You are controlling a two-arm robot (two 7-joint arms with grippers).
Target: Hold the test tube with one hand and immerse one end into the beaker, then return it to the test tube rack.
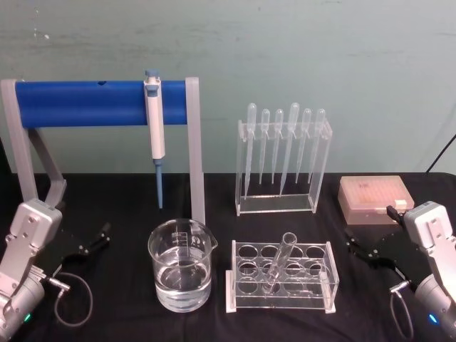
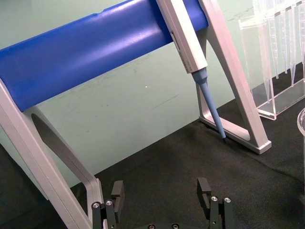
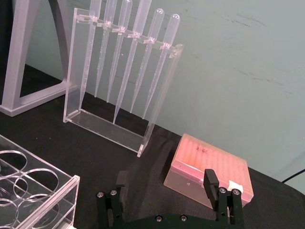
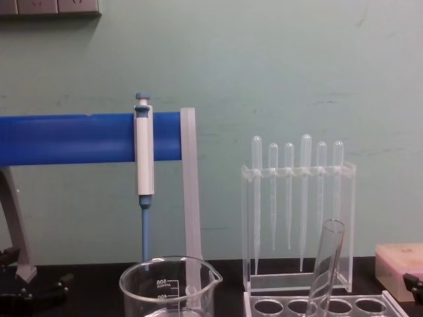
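— What can we read here?

— Little. On the beaker [image 4: 142, 290] the chest view gives us white graduation marks, "500" with "400" under it. We find no writing elsewhere.

— And around it, biggest first?

— On the black table [image 1: 128, 192], the grey stand with its blue bar [image 1: 85, 103] at the back left. To its right is the clear pipette stand [image 1: 281, 203] with six plastic pipettes [image 1: 293, 142] hanging in it. In front of that is the test tube rack [image 1: 285, 305]. The beaker stands just left of the rack, part full of clear liquid. The pink box [image 1: 374, 199] sits at the far right, and the blue-and-white pipettor [image 1: 154, 121] hangs from the bar.

— The test tube?

— The test tube [image 1: 279, 263] leans in a hole near the rack's middle (its mouth tips to the right), with neither gripper touching it.

— The grippers?

— The left gripper [image 2: 161, 191] is low at the left, its jaws spread, and the beaker lies between it and the rack. The right gripper [image 3: 164, 183] is low at the right near the pink box, its jaws spread too.
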